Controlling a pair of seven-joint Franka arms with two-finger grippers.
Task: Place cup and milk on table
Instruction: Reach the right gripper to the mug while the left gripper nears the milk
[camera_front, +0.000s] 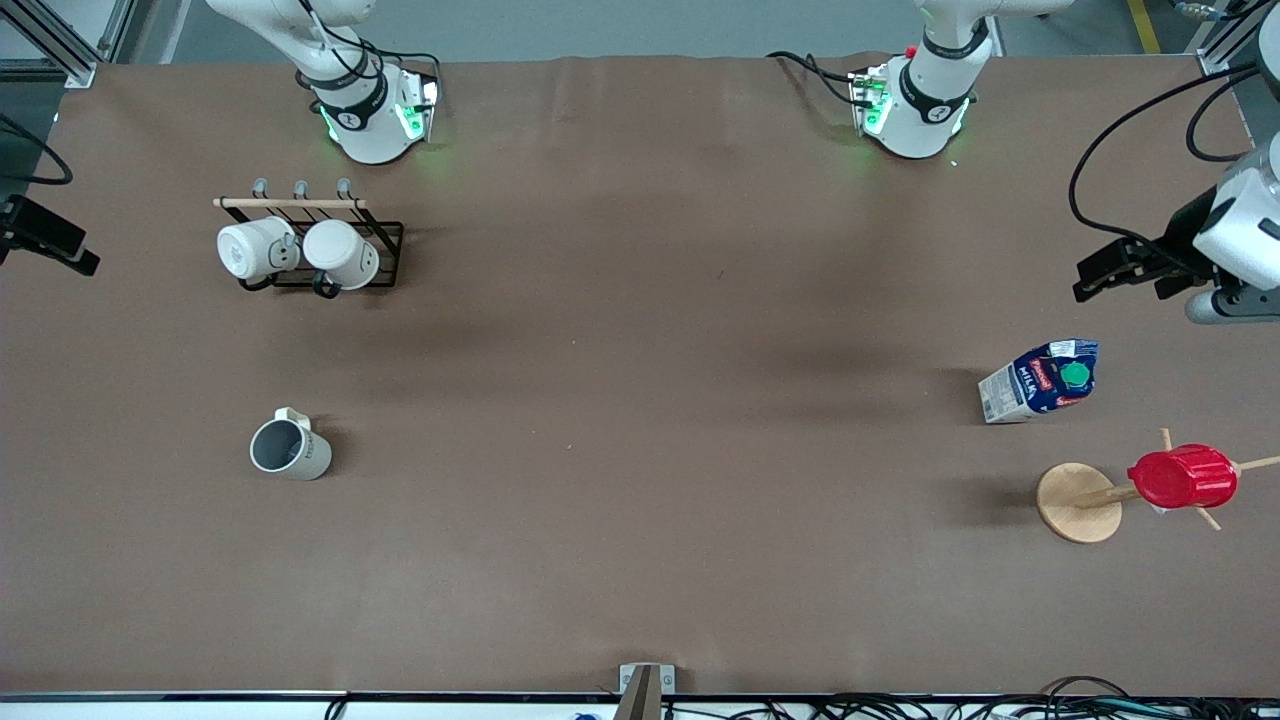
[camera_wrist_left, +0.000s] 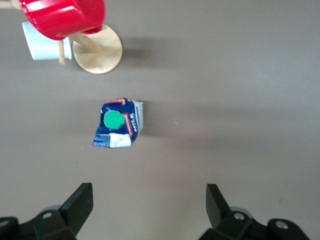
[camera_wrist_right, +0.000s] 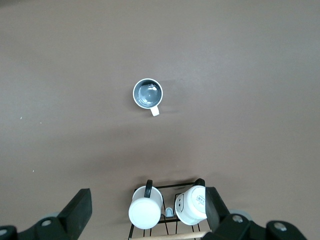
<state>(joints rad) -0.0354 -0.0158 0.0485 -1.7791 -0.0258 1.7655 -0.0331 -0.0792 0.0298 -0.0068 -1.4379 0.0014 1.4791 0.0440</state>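
The cup (camera_front: 290, 449) stands upright on the table (camera_front: 640, 500) toward the right arm's end, nearer to the front camera than the black rack (camera_front: 330, 262) that holds two whiter mugs (camera_front: 300, 252). The milk (camera_front: 1040, 380) stands on the table toward the left arm's end, just farther from the front camera than the wooden stand (camera_front: 1080, 502) carrying the red ribbed cup (camera_front: 1183, 477).

Both task things seem already set down and free of any grip. The left gripper (camera_wrist_left: 150, 207) hangs high over the table with its fingers spread wide and nothing between them; the milk (camera_wrist_left: 119, 130) lies ahead of it, off the line between the fingers. The right gripper (camera_wrist_right: 148, 210) is likewise wide open and empty, over the rack, with the cup (camera_wrist_right: 148, 93) well apart from it. In the front view the right arm's hand is partly out of frame, so its height is hard to judge.

If either thing needs another move, the left arm is nearer the milk and the right arm nearer the cup.
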